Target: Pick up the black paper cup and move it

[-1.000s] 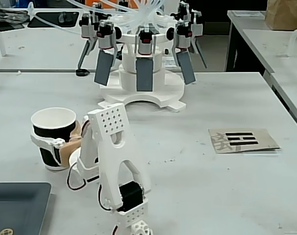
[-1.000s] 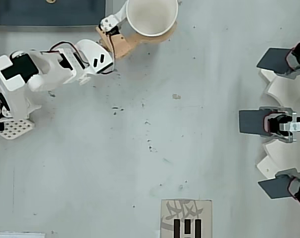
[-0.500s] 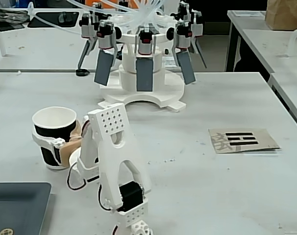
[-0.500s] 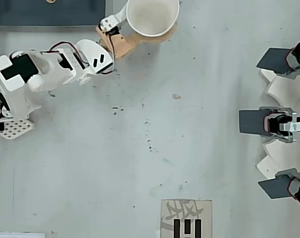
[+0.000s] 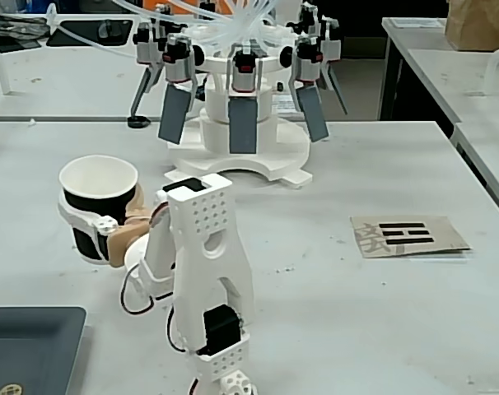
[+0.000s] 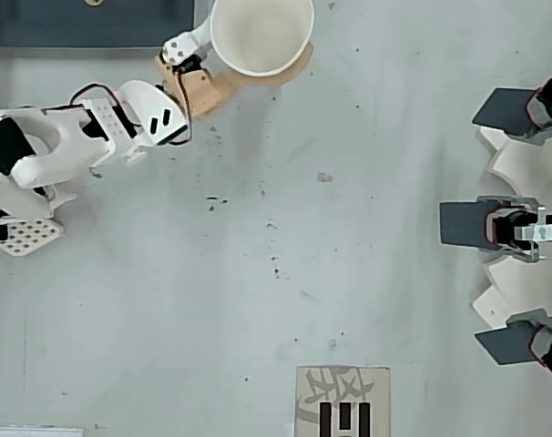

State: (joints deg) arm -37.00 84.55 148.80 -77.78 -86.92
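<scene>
The black paper cup (image 5: 91, 216) stands upright at the left of the fixed view, white inside facing up. In the overhead view the black paper cup (image 6: 260, 35) fills the top edge and only its white inside and rim show. My gripper (image 5: 97, 220) is shut on it: a white finger (image 5: 83, 224) wraps the front wall and a tan finger (image 5: 128, 237) presses from the right. In the overhead view my gripper (image 6: 249, 56) reaches in from the left, its tan finger (image 6: 217, 86) under the rim. The cup looks raised off the table.
A white round stand with several grey-paddled arms (image 5: 243, 123) fills the back of the table, at the right edge in the overhead view (image 6: 517, 223). A cardboard card with black bars (image 5: 408, 235) (image 6: 342, 402) lies flat. A dark tray (image 5: 31, 346) (image 6: 94, 18) sits beside the arm's base.
</scene>
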